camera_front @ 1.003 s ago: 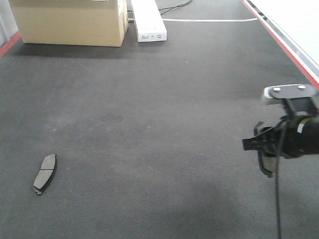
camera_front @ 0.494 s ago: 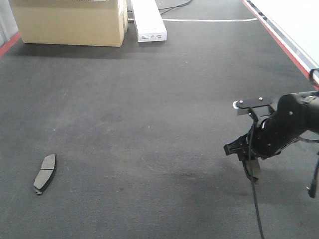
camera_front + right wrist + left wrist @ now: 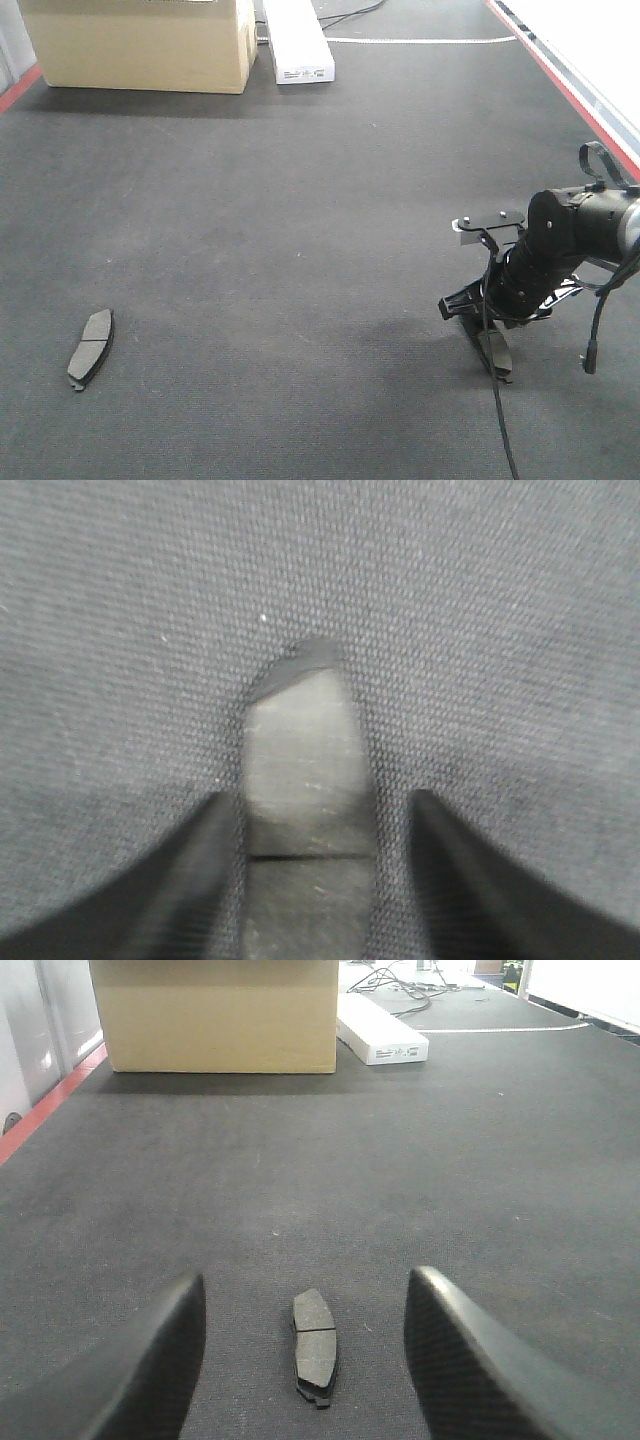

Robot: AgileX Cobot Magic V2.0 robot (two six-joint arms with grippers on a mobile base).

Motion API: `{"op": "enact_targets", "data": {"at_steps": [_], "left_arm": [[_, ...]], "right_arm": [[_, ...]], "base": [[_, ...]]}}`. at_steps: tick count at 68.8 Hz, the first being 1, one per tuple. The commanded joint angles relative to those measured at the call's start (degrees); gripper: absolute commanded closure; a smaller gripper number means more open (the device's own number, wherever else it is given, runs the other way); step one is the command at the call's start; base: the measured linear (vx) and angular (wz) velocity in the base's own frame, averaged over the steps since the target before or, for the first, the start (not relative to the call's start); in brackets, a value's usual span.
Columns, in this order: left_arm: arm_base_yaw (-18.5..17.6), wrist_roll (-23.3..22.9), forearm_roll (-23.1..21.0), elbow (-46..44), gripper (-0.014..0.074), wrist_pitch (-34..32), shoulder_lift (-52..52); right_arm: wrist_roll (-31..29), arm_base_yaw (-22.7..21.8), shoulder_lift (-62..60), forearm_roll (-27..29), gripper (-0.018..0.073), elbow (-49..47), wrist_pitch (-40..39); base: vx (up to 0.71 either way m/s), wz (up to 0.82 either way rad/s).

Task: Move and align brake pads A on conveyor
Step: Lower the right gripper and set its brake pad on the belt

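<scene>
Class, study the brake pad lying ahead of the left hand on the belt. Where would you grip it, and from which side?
Probably across its narrow width at the cross groove, from above: the brake pad lies flat, its long axis running away from the open left hand, so its long edges face either side.

Glossy black, round-linked right arm: grey bracket plate with screws, loose black cables, black strap loop. On left gripper, fingers matte black, rounded, fine weave; right gripper ones black too.
</scene>
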Motion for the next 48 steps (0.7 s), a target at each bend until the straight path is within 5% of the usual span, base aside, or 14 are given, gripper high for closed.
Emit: {"op": "enact_targets", "data": {"at_steps": [1, 22, 48], "left_arm": [[-0.04, -0.06, -0.37, -1.37, 0.0167, -3.95, 0.59], [-0.04, -0.06, -0.37, -1.37, 0.0167, -3.95, 0.59], [-0.04, -0.06, -0.37, -1.37, 0.0167, -3.95, 0.59]], "right_arm": [[-0.17, -0.12, -3.78, -0.59, 0.0023, -1.65, -0.35], [2.16, -0.12, -17.43, -0.59, -0.003, -0.12, 2.45], [4.78, -0.12, -45.94, -0.59, 0.0019, 16.54, -5.88]], "base": [[0.0, 0.0], [0.0, 0.0], [0.0, 0.0]]}}
